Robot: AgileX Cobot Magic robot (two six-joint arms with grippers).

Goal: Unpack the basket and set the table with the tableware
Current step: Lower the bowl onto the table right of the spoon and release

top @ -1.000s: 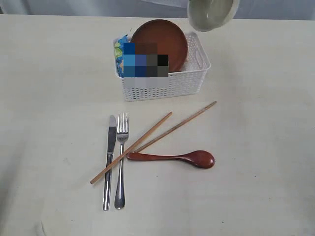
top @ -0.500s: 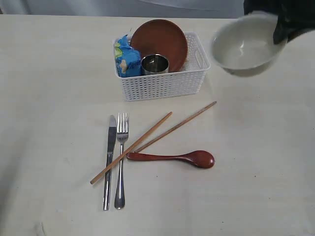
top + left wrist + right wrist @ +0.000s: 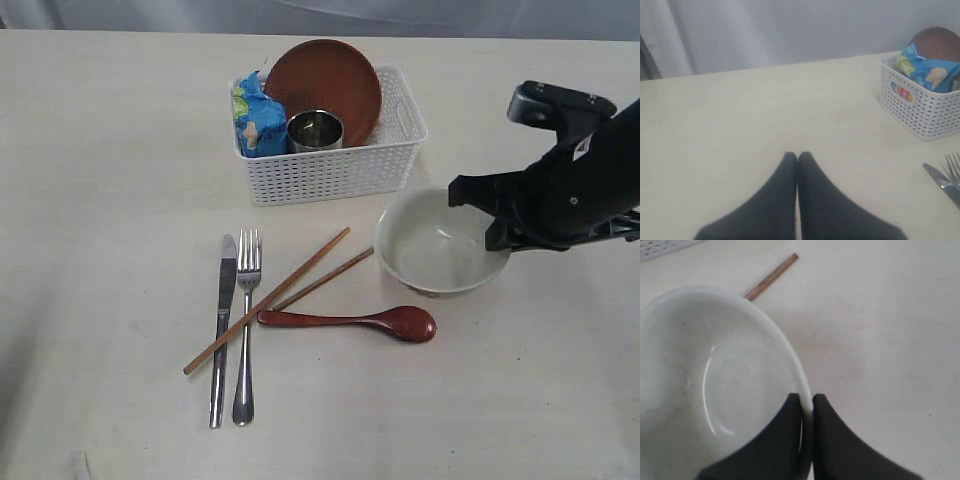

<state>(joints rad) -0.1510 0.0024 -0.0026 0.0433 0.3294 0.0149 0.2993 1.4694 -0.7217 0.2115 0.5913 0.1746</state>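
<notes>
Basket (image 3: 335,172): white perforated one, sitting toward the far side of the tabletop (image 3: 100,200).
In the basket: reddish-brown plate (image 3: 325,85) stood on edge against the back wall, steel cup (image 3: 315,130) upright in front of it, and a blue bag (image 3: 255,120) squeezed in at the left end right beside the cup.
Bowl (image 3: 440,245): white, out of the basket, just in front of its right corner, open side up. Honestly can't tell if it's down on the tabletop or just above it.
Right tool (image 3: 806,400): clamped on the bowl's right rim, one finger inside and one outside.
Left tool (image 3: 797,157): fingers pressed together, over bare tabletop well off to the basket's left.
Chopsticks (image 3: 300,271): two, lying slanted in front of the basket. One crosses over the knife (image 3: 222,330) and fork (image 3: 245,340).
In the way: the other chopstick runs under the bowl, and its tip pokes out past the rim in the right wrist view.
Spoon (image 3: 350,320): dark red, flat, just in front of the bowl, head to the right.
Knife and fork: side by side left of the spoon, knife on the left, tips toward the basket.
</notes>
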